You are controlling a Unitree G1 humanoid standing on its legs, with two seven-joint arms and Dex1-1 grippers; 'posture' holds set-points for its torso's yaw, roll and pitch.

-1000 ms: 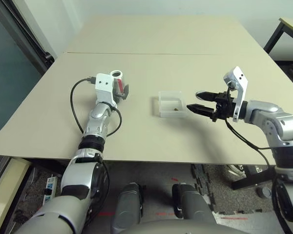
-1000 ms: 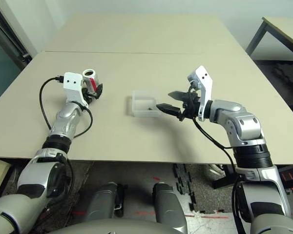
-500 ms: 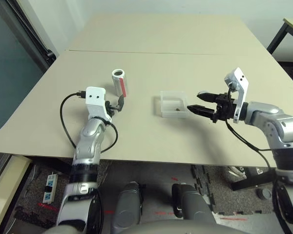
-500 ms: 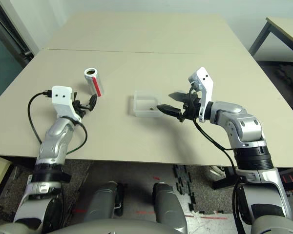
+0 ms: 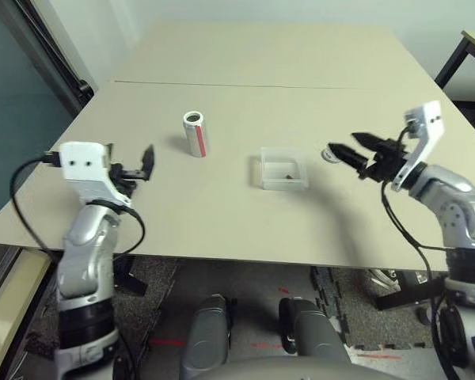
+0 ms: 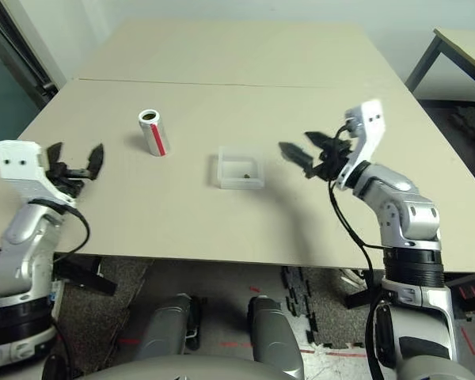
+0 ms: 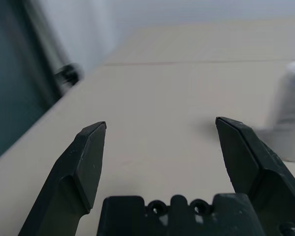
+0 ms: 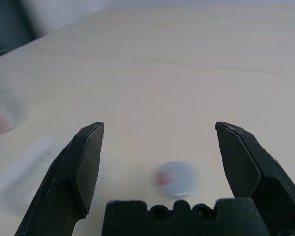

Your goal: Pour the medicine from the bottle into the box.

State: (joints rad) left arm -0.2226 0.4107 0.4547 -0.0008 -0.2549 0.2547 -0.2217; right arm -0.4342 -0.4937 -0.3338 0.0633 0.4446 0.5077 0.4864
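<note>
Pour looks finished
The left black two-fingered gripper (image 5: 131, 171), open and empty, has left the silvery red-striped cylindrical bottle (image 5: 196, 136), upright and uncapped; the clear plastic box (image 5: 284, 184) holds the tiny dark pellet (image 5: 290, 176). The right black gripper (image 5: 358, 153) is spread too.

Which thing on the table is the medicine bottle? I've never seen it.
On the big beige table, look left of the shallow clear box. The bottle is the small silvery-white cylinder standing upright there. Unlike the low box, it is tall and round, with a red stripe down its side.
</note>
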